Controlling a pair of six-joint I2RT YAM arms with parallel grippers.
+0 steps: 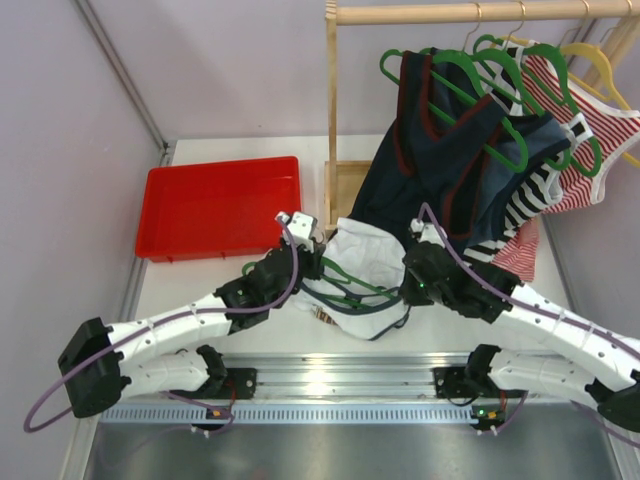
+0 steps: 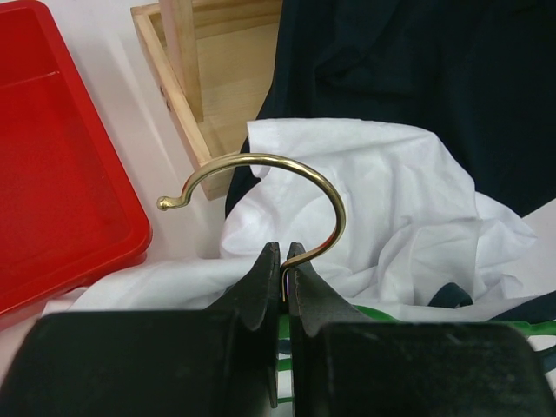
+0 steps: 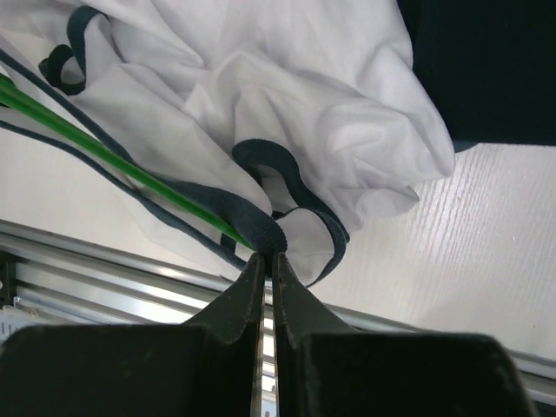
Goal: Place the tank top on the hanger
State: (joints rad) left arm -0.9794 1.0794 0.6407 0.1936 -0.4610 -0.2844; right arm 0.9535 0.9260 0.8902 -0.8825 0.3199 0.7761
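The white tank top point(image 1: 365, 265) with navy trim lies crumpled on the table between both arms; it also shows in the left wrist view point(image 2: 391, 200) and the right wrist view point(image 3: 287, 95). The green hanger point(image 1: 352, 280) lies partly inside it. My left gripper point(image 2: 284, 252) is shut on the base of the hanger's golden hook point(image 2: 287, 165). My right gripper point(image 3: 267, 258) is shut on the navy trim point(image 3: 261, 228) of the tank top, right where the green hanger arm point(image 3: 113, 152) ends. The chest graphic is mostly hidden.
A red tray point(image 1: 220, 207) sits at the back left. A wooden rack point(image 1: 332, 110) behind holds a dark navy top point(image 1: 440, 160), a striped top point(image 1: 575, 130), green hangers and a yellow hanger point(image 1: 600, 65). A metal rail point(image 1: 330, 378) runs along the near edge.
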